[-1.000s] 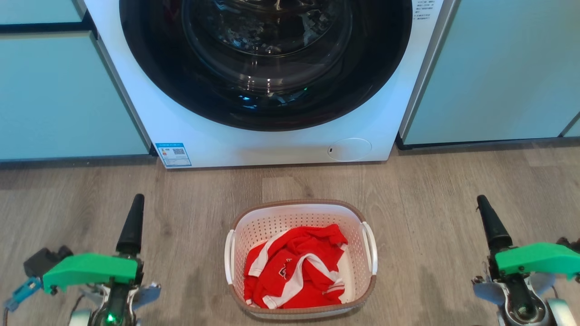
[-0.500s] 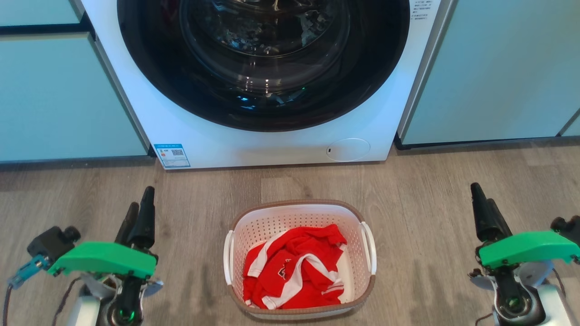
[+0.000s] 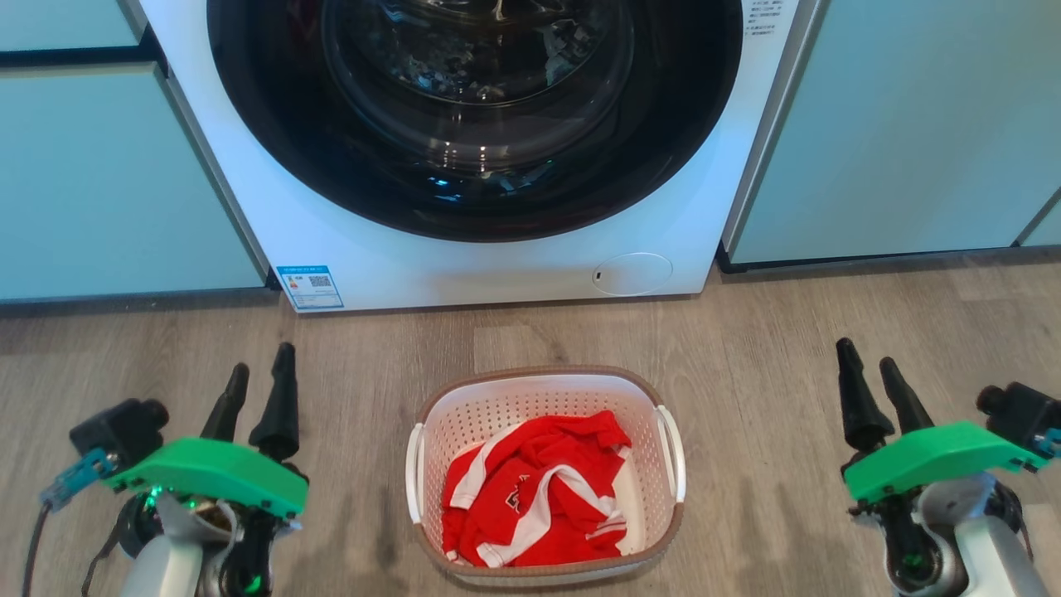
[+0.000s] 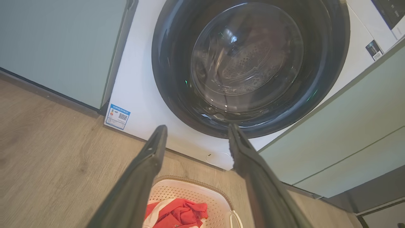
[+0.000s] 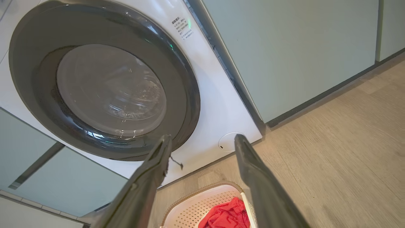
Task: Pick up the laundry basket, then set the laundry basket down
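Between the left jaws and right jaws, apart from both, sits the laundry basket (image 3: 518, 405), unlifted. Both pairs gape empty; next, each should reach inward for one of the side handles (image 3: 673, 452).

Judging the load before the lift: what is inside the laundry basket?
The laundry basket holds a crumpled red garment with white stripes. Bare perforated wall shows on the far side. Anything beneath the garment is covered, so I cannot tell.

At the head view's lower corners, the left gripper (image 3: 260, 365) and right gripper (image 3: 867, 355) each show two tapered black fingers (image 3: 280, 406), a bright green cover (image 3: 215, 481), a black side box (image 3: 120, 427) and a pale-grey wrist (image 3: 162, 568).
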Robot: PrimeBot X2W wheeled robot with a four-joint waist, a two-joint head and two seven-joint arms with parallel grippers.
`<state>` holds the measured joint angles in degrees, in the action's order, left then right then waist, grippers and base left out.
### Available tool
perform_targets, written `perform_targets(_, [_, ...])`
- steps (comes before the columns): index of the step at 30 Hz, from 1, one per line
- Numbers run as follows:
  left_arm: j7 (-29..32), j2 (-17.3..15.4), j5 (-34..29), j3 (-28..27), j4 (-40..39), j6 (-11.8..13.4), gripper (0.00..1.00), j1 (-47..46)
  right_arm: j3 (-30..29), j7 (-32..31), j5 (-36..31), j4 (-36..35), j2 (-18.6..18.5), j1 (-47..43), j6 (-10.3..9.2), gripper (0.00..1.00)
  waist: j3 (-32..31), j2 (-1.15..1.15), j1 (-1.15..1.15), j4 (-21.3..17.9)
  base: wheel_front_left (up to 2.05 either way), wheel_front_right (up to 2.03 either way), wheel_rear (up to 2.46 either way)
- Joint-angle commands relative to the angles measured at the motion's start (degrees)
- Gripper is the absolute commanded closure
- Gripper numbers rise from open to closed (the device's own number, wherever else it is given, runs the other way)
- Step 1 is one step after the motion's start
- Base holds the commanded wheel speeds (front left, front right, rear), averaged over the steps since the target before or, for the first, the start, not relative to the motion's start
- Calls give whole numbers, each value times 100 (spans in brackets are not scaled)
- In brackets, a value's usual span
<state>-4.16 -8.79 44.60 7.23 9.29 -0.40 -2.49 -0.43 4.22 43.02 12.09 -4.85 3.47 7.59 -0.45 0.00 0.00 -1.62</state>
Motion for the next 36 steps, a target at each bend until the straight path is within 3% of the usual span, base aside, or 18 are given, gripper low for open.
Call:
perform_targets(1, [-73, -167, -268, -33, -268, 59, 0, -358, 124, 119, -294, -163, -143, 354, -5, 0, -3, 0, 0, -8, 0, 0, 0])
perform_targets(36, [-415, -487, -2466, 484, -533, 645, 0, -256, 504, 708, -2810, 231, -142, 460, -8, 0, 4, 0, 0, -80, 0, 0, 0])
